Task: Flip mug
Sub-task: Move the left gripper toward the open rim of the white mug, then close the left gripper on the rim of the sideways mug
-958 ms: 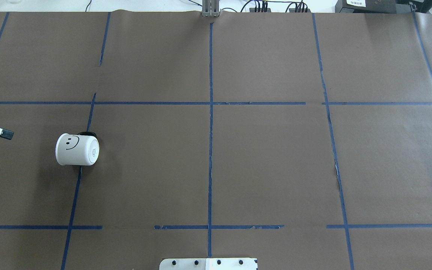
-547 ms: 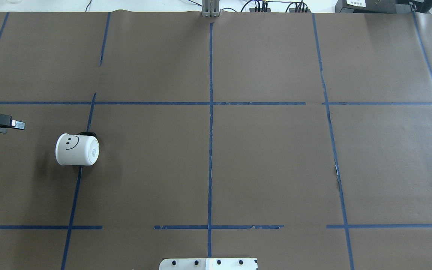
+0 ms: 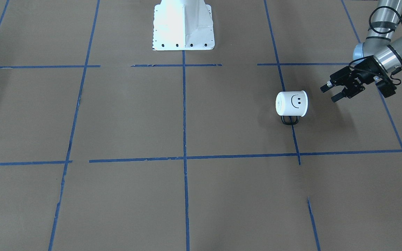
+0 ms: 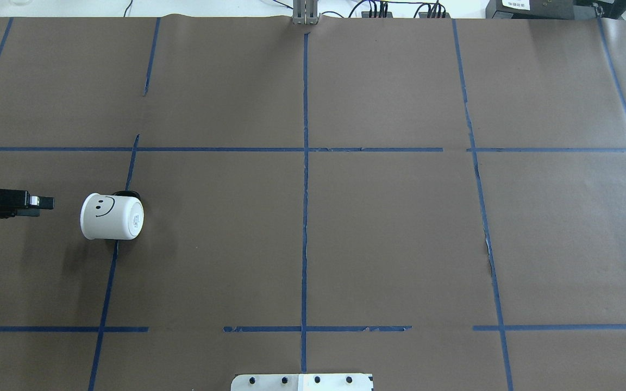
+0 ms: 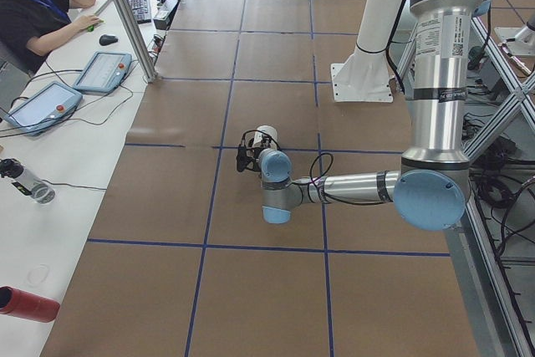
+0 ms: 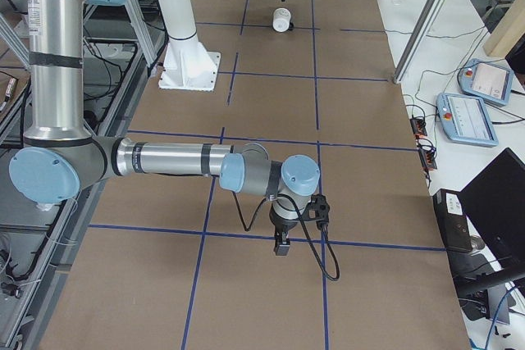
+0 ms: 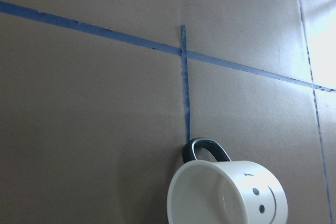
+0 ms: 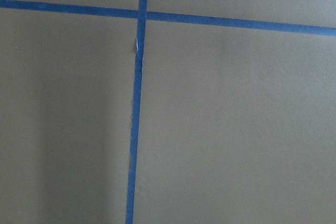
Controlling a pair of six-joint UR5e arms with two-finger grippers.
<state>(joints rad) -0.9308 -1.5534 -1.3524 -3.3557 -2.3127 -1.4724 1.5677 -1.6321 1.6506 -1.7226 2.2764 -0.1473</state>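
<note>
The white mug (image 4: 111,217) with a black smiley lies on its side on the brown paper, at the left of the overhead view. Its black handle (image 3: 290,120) rests on the table on the far side. Its base faces the table's middle and its mouth (image 7: 210,195) faces my left gripper (image 4: 41,208). That gripper is open and empty, level with the mug and a short gap away (image 3: 328,94). My right gripper (image 6: 283,243) shows only in the exterior right view, well above the paper far from the mug. I cannot tell if it is open or shut.
The robot's white base plate (image 4: 302,382) sits at the near middle edge. Blue tape lines (image 4: 305,217) grid the paper. In the exterior left view a seated operator (image 5: 33,6), tablets (image 5: 100,71) and an aluminium post (image 5: 125,14) stand beyond the table's far edge.
My left gripper has come further in from the left edge and now sits closer to the mug's mouth. The mug has not moved.
</note>
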